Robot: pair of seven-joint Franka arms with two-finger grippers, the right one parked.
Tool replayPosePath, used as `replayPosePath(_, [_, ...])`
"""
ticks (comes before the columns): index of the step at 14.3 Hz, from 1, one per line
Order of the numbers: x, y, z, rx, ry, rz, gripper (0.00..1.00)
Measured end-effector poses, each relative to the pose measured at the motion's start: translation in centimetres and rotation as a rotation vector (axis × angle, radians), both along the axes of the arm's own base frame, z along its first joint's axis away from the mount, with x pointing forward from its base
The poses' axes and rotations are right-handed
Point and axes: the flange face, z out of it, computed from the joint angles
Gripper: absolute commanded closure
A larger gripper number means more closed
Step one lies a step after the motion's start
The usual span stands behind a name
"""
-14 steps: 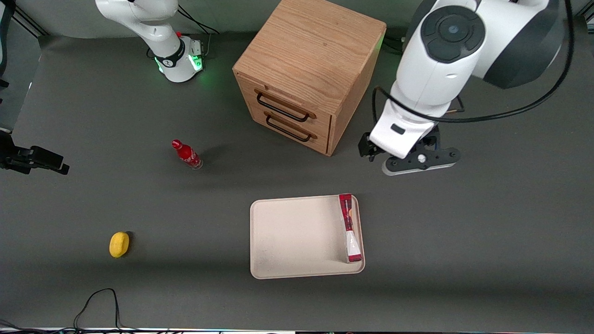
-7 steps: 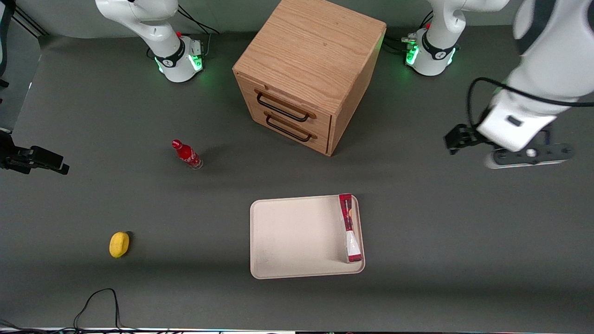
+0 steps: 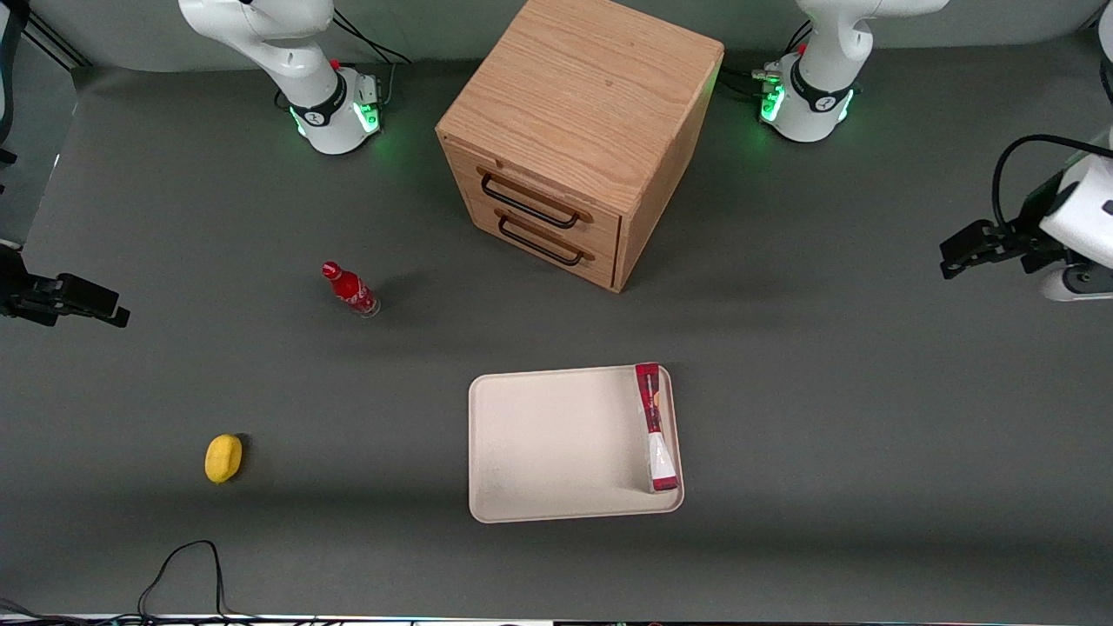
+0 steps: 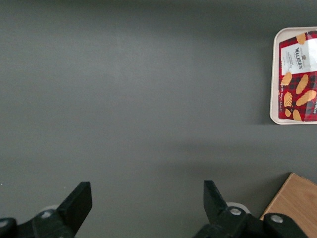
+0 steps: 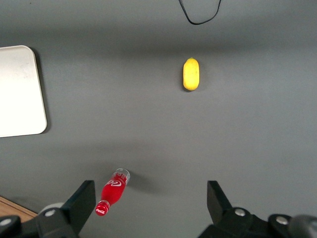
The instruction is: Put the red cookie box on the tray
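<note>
The red cookie box point(image 3: 654, 426) stands on its narrow edge in the cream tray point(image 3: 556, 443), along the tray edge nearest the working arm's end of the table. The left wrist view shows its cookie picture point(image 4: 298, 90) inside the tray's rim point(image 4: 275, 74). My left gripper point(image 3: 967, 250) hangs above bare table toward the working arm's end, well away from the tray and farther from the front camera than it. Its fingers stand open with nothing between them point(image 4: 147, 196). A corner of the tray point(image 5: 17, 89) also shows in the right wrist view.
A wooden two-drawer cabinet point(image 3: 574, 139) stands farther from the front camera than the tray. A small red bottle point(image 3: 349, 289) and a yellow object point(image 3: 223, 458) lie toward the parked arm's end. A black cable point(image 3: 178, 565) loops near the table's front edge.
My left gripper has swung away from beside the cabinet toward the working arm's end of the table. The cookie box stays still on the tray.
</note>
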Motion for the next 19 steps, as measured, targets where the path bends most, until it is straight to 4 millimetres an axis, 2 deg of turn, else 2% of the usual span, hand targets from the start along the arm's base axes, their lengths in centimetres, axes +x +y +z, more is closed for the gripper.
replayPosePath(5, [0.6,0.0,-1.9,-0.004,-0.019,-0.003,0.0])
replayPosePath(13, [0.1,0.0,-0.5,-0.034,0.013,0.007,0.0])
replayPosePath(19, [-0.4,0.2,-0.5,-0.034,0.054,0.01,0.0])
